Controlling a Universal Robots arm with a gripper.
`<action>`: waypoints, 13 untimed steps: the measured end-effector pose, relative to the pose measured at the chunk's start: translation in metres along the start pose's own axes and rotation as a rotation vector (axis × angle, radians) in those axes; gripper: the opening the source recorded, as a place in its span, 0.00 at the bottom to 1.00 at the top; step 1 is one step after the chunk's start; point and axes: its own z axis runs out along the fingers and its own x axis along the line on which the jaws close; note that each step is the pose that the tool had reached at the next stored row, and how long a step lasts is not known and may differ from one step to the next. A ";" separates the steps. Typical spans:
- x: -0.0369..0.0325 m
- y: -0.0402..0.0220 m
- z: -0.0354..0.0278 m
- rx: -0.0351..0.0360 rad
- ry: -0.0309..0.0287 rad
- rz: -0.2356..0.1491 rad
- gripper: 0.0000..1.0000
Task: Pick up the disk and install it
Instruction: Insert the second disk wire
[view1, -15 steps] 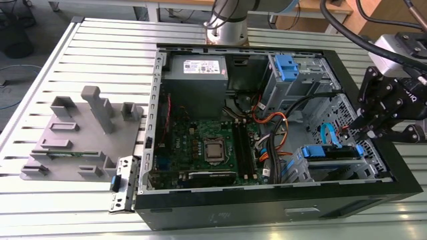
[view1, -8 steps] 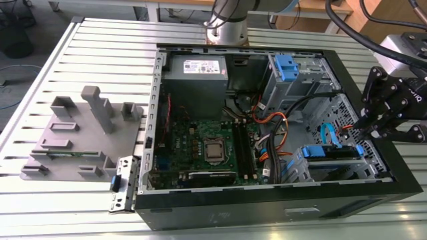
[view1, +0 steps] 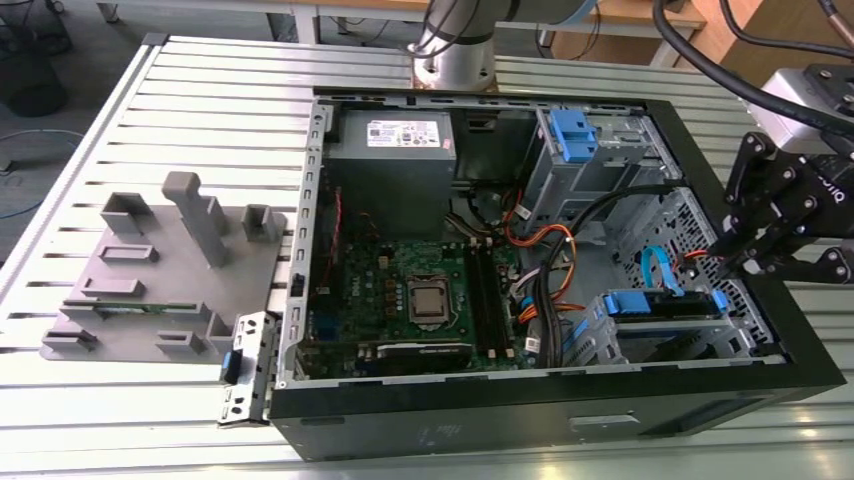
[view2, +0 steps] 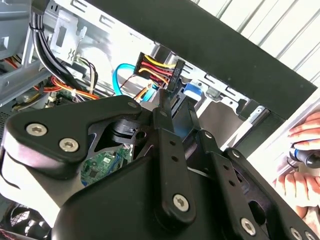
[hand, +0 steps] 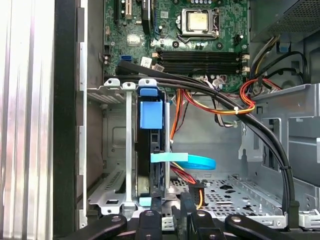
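Disk (view1: 657, 305) sits on edge in the drive cage (view1: 694, 330) at the lower front corner of the open computer case (view1: 534, 420), blue bracket around it; in the first wrist view it stands upright in the metal bay with a blue tab (hand: 151, 114) on its top edge. Gripper (view1: 750, 255) hangs over the case wall on the exterior view's right, just beside the cage. In the first wrist view the fingertips (hand: 156, 210) sit close together at the disk's near edge; they don't actually clamp it; can't tell whether they touch it. Second wrist view: power connector (view2: 159, 70) with red/yellow/black wires ahead of the fingers, plus a person's hand (view2: 302, 150) outside the case. Motherboard (view1: 414, 290) with CPU exposed. Grey fixture tray (view1: 147, 280) on the slatted table (view1: 200, 100), well apart.
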 end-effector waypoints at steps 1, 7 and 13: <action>-0.0004 -0.0008 0.0001 0.0000 0.0001 0.000 0.29; -0.0019 -0.0065 0.0010 0.0000 0.0000 0.000 0.29; -0.0035 -0.0158 0.0020 -0.0003 0.0001 0.000 0.29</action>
